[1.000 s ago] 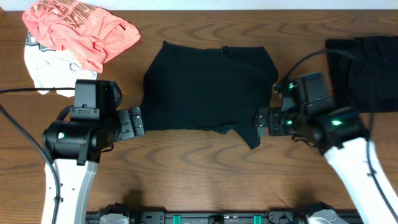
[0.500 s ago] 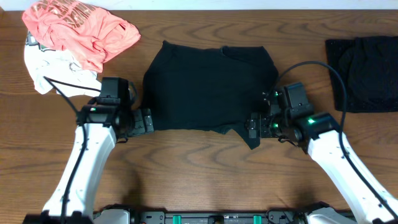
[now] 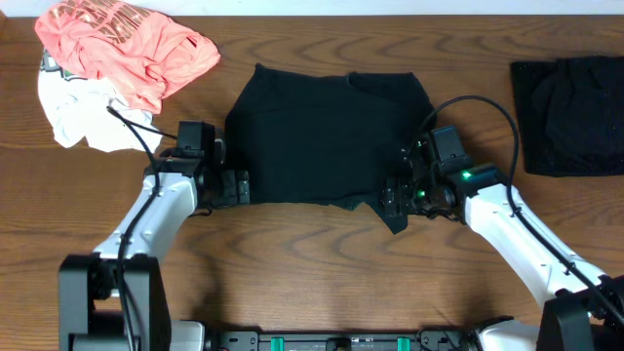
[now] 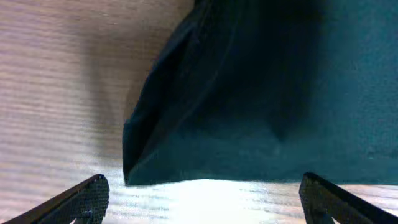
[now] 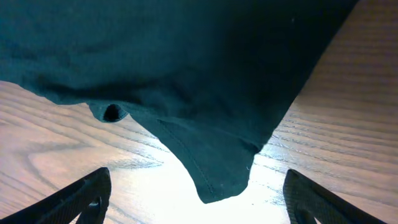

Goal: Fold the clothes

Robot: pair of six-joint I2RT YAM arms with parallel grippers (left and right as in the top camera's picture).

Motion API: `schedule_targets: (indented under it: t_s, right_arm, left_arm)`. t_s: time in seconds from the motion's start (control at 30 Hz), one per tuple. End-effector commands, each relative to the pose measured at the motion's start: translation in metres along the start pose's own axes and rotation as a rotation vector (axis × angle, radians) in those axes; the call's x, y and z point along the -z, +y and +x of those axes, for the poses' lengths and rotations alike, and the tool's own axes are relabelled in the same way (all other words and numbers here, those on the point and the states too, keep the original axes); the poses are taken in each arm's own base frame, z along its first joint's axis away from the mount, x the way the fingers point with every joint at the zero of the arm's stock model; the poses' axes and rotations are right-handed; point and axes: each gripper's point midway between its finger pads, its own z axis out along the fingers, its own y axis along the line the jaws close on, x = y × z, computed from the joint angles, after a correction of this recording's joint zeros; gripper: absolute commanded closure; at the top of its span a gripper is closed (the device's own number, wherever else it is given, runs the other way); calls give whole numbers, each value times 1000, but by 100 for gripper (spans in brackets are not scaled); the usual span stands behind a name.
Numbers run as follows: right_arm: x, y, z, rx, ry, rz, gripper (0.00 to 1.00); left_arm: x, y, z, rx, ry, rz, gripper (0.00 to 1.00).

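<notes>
A black garment (image 3: 327, 136) lies spread flat in the middle of the table, with a pointed flap sticking out at its near right corner (image 3: 394, 216). My left gripper (image 3: 237, 187) is open at the garment's near left corner (image 4: 134, 168); bare wood lies between its fingers (image 4: 81, 199). My right gripper (image 3: 389, 195) is open at the near right corner; the tip of the flap (image 5: 217, 180) lies between its fingers (image 5: 87, 199). A coral-pink tee with lettering (image 3: 127, 49) lies crumpled over a white garment (image 3: 83, 112) at the far left.
Another black garment (image 3: 570, 112) lies at the far right edge of the table. Cables loop from both arms over the wood. The near half of the wooden table (image 3: 312, 273) is bare wood.
Both grippers have moved down toward the black garment's near corners. The garment itself has not moved.
</notes>
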Motion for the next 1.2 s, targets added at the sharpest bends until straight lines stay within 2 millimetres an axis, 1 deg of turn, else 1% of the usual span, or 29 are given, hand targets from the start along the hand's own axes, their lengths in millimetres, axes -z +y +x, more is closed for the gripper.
schedule_targets:
  t_s: [0.0, 0.1, 0.23, 0.4, 0.43, 0.6, 0.77, 0.9, 1.07, 1.17]
  right_arm:
    - [-5, 5, 7, 33, 24, -9, 14]
    - [-7, 8, 9, 56, 28, -2, 15]
    - [-10, 8, 14, 75, 35, 22, 17]
    - [-18, -3, 27, 58, 56, 64, 19]
    - [-20, -5, 29, 58, 56, 66, 19]
    - [-28, -6, 29, 63, 32, 57, 19]
    - [-34, -7, 28, 69, 3, 47, 20]
    - [-39, -10, 33, 58, 2, 46, 20]
    - [-46, -16, 43, 38, 13, 50, 22]
    - [-47, -17, 44, 27, 12, 50, 24]
  left_arm:
    - [-12, 1, 2, -79, 25, 2, 2]
    - [-21, 2, 2, -111, 36, -1, 2]
    - [-31, 2, -1, -111, 34, 0, 2]
    - [-38, 2, -2, -111, 38, 0, 0]
    - [-38, 2, -1, -111, 41, 0, 3]
    - [-39, 2, -1, -111, 43, 0, 25]
    - [-38, 3, 1, -110, 53, -1, 32]
    - [-38, 3, 3, -110, 59, -2, 38]
    - [-38, 3, 3, -110, 61, -2, 51]
    - [-38, 3, 3, -110, 61, -2, 57]
